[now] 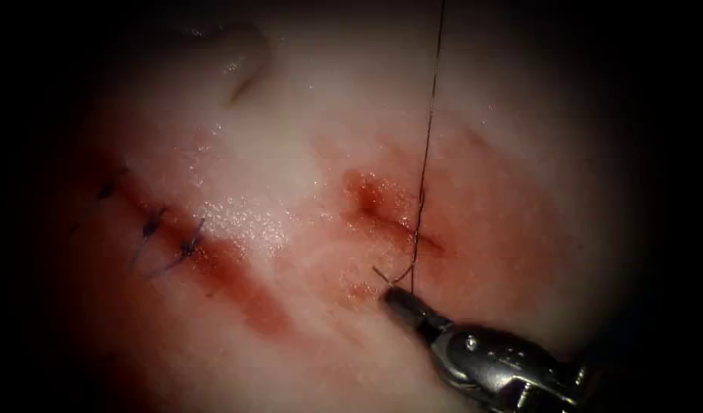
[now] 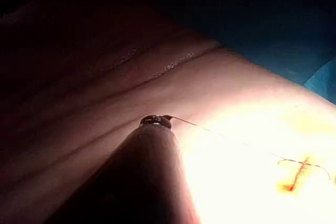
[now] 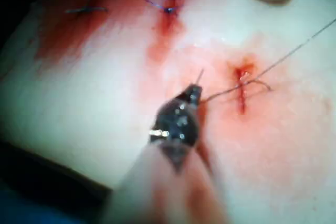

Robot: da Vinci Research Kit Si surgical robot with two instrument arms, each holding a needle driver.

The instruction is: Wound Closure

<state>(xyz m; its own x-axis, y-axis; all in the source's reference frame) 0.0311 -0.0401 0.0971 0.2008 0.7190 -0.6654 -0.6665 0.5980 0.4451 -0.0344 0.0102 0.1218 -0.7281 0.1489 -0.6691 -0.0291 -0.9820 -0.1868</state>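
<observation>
Just below the cut (image 1: 397, 226), right gripper (image 1: 389, 294) closed on thread (image 1: 425, 153); needle unseen, left gripper's (image 2: 156, 120) state unclear.

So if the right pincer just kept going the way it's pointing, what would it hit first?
The right pincer, shut on the thread, points up and to the left over the tissue. A short thread end sticks out just ahead of its tip; beyond that, probably bare tissue left of the cut, though depth is unclear.

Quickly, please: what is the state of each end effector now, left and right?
Left end effector: closed on the thread, which runs taut to the cut.
Right end effector: closed on the thread's short end, beside the cut.
</observation>
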